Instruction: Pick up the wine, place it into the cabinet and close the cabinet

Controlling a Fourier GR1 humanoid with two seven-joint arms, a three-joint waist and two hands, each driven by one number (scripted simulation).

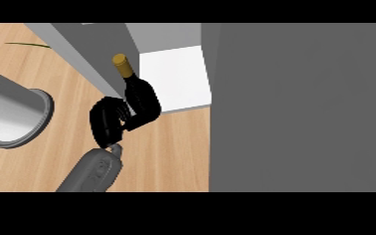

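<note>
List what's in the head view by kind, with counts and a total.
Wine bottle: 1
Cabinet: 1, open
Grey round container at the left edge: 1
Robot hand: 1, curled round the bottle; which hand it is I can't tell
Total: 4

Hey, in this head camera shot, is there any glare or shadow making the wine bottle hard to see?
Head view: no glare. The dark wine bottle merges with the black left hand curled round it, so its lower outline is hard to trace; only its gold top stands out. The cabinet floor is bright white; the grey panel on the right is flat and evenly lit.
</note>
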